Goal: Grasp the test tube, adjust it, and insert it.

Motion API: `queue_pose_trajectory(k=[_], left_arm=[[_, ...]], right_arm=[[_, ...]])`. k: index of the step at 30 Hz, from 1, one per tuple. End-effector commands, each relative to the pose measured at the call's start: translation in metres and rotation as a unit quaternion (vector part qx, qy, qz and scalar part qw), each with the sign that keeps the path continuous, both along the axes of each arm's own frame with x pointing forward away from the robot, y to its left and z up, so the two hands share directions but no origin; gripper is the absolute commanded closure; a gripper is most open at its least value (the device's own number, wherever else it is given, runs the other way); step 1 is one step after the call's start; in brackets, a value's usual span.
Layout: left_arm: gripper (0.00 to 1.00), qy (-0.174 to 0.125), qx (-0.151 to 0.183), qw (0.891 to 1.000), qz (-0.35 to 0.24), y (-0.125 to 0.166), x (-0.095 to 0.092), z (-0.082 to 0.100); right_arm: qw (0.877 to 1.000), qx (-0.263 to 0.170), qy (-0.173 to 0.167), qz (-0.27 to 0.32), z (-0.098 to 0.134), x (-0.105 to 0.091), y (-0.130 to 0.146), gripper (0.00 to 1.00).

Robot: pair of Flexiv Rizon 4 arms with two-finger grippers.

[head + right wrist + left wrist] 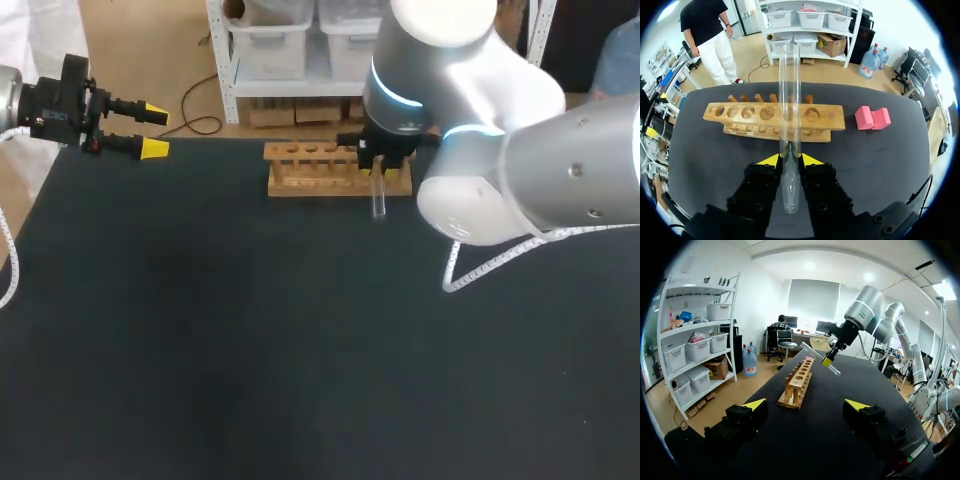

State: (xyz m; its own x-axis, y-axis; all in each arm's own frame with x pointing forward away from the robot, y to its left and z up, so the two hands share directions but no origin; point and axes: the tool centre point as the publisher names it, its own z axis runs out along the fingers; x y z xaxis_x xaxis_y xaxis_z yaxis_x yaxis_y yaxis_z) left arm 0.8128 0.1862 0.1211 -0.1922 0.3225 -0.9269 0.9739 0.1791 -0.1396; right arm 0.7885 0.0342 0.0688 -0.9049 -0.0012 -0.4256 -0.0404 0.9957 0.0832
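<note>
A clear glass test tube (789, 95) is clamped between the yellow tips of my right gripper (790, 160), which is shut on it. The tube lies across the fingers, one end towards the wooden rack (775, 117) and its row of round holes. From overhead, my right gripper (381, 166) hovers at the rack's (310, 170) right end, with the test tube (379, 200) sticking out in front of the rack. In the left wrist view the test tube (816, 355) is held tilted above the rack (799, 382). My left gripper (155, 132) (806, 405) stands open and empty at the far left.
A pink block (872, 118) lies on the black tabletop (250, 340) beside the rack's right end. My right arm's large white elbow (480, 190) hangs over the table's right rear part. The table's back edge runs just behind the rack.
</note>
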Motion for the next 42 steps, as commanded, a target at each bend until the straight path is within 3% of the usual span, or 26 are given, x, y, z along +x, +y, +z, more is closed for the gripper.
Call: queue_pose_trajectory(k=[1, 14, 42], left_arm=[[0.00, -0.002, -0.001, 1.000, 0.000, 0.000, -0.001, -0.001], [0.00, -0.002, -0.001, 1.000, 0.000, 0.000, -0.001, -0.001], [0.00, -0.002, -0.001, 1.000, 0.000, 0.000, -0.001, -0.001]], right_arm=[[0.999, 0.003, -0.033, -0.013, 0.017, -0.021, -0.013, 1.00], [0.997, 0.014, -0.070, -0.029, 0.050, -0.036, -0.026, 1.00], [0.997, 0.029, -0.075, -0.006, 0.053, -0.041, -0.024, 1.00]])
